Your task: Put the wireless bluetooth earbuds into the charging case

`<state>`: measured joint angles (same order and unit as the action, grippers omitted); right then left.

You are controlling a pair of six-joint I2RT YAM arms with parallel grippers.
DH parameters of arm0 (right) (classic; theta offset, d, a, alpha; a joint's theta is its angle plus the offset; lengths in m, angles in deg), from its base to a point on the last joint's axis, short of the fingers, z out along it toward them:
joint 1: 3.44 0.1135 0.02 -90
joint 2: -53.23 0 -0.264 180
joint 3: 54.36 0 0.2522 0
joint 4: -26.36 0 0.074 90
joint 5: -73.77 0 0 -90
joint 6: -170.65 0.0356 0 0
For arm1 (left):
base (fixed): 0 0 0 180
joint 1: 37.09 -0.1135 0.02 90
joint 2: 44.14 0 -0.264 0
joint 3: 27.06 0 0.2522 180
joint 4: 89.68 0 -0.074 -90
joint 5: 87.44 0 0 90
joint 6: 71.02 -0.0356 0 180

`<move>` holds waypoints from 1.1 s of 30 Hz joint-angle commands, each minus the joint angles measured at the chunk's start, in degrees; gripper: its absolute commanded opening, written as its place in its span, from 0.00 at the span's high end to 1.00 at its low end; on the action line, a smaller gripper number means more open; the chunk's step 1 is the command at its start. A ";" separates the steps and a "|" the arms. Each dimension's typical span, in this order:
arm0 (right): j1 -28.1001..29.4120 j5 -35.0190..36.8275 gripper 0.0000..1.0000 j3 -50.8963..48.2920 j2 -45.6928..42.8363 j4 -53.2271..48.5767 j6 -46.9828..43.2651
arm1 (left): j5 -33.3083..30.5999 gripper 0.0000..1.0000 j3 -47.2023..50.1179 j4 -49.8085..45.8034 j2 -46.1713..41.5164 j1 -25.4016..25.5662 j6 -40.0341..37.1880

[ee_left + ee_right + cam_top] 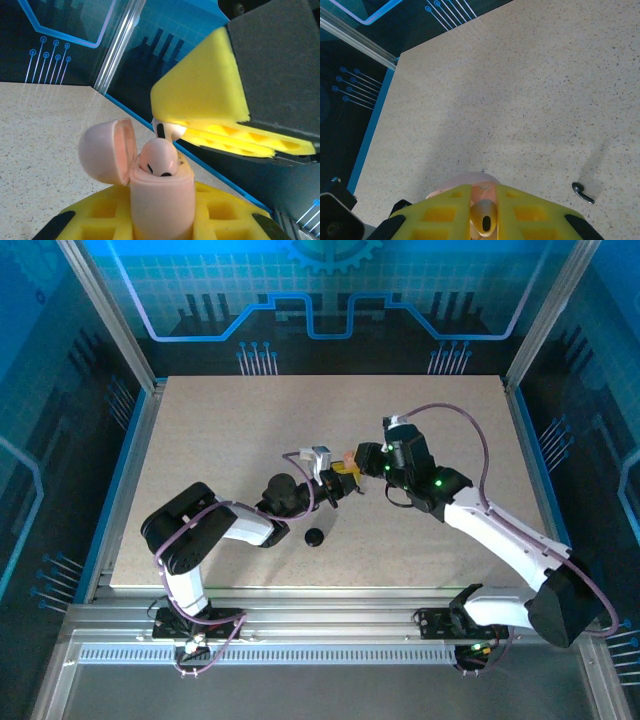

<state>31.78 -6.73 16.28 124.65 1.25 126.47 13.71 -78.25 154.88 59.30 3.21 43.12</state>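
Observation:
My left gripper (162, 220) (333, 490) is shut on the pale pink charging case (162, 200), held upright with its lid (105, 150) swung open to the left. One pinkish earbud (159, 157) sits in the case's mouth. Right above it, my right gripper (484, 222) (352, 462) is shut on a whitish earbud (167, 131), its yellow fingers (205, 95) almost touching the case. In the right wrist view the pink case (470, 180) shows just beyond the fingertips. A dark earbud (582, 192) lies on the table to the right.
A black round disc (314, 538) lies on the speckled table (220, 440) just in front of the left gripper. Aluminium posts and blue panels wall in the table on three sides.

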 commanded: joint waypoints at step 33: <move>-3.23 -7.56 0.59 -10.32 -14.42 7.20 -18.93 | 7.60 0.80 -0.36 2.05 -3.51 -0.98 -7.33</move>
<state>30.01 -10.10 8.22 111.49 5.71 111.67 18.85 -78.64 154.90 57.77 2.90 38.00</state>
